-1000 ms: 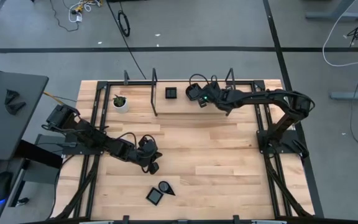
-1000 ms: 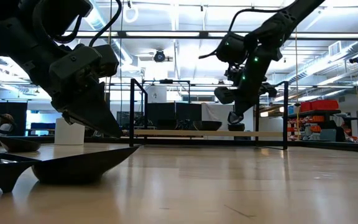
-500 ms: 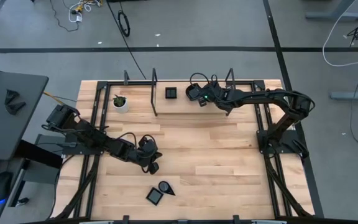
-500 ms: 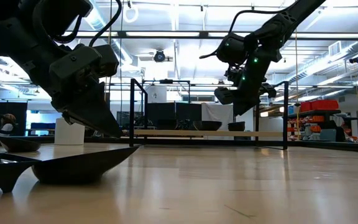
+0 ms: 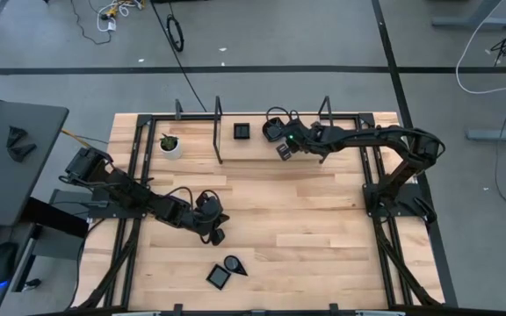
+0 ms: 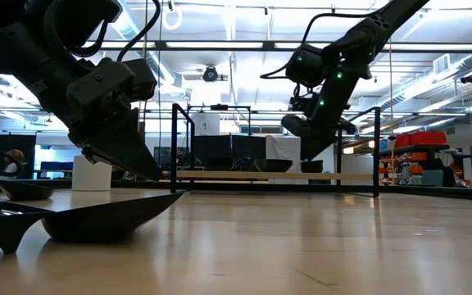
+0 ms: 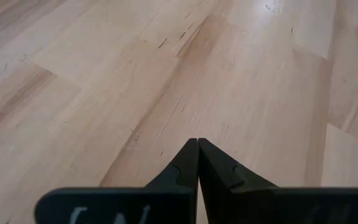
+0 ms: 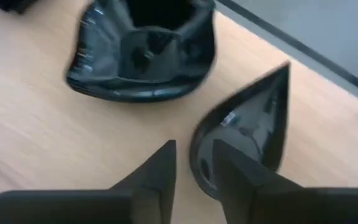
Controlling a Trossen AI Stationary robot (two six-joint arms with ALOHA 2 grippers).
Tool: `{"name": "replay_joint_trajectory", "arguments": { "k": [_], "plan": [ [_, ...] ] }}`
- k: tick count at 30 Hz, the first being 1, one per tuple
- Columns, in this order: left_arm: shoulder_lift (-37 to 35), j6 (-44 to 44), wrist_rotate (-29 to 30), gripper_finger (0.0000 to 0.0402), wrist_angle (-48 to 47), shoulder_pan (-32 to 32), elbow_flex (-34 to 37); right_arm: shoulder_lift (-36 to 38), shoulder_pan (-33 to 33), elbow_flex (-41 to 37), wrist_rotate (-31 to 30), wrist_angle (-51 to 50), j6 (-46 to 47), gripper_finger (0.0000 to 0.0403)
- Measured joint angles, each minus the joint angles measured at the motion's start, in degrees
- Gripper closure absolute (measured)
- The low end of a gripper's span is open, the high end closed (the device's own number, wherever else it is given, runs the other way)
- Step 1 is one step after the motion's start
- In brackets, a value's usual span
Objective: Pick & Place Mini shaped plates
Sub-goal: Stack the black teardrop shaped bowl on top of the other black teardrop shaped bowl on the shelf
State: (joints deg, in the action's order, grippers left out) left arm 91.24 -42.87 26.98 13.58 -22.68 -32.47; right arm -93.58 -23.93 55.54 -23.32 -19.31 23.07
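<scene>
Partway through, by the look of it. At the far edge of the wooden table (image 5: 306, 211): a glossy black square dish (image 5: 242, 132), a glossy black rounded dish (image 8: 143, 53) and a glossy black teardrop dish (image 8: 247, 134), the last lying free just beyond the right gripper (image 8: 194, 168), fingers parted narrowly, holding nothing. Near the front edge, awaiting pickup: another black square dish (image 5: 219, 276) touching another black teardrop dish (image 5: 234, 264). Just beyond them, the left gripper (image 7: 197, 163), pressed shut, empty.
</scene>
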Motion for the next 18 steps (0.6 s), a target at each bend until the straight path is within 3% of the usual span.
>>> {"name": "replay_joint_trajectory", "arguments": {
  "k": [10,18],
  "plan": [
    [0.0,0.0,0.4,0.0390,0.0,0.0,0.0,1.9,0.0,0.0,-3.2,-2.5,1.7,0.0396],
    [0.0,0.0,0.4,0.0390,0.0,0.0,0.0,4.6,-0.8,0.0,-1.2,-6.9,6.5,0.0388]
  ]
}}
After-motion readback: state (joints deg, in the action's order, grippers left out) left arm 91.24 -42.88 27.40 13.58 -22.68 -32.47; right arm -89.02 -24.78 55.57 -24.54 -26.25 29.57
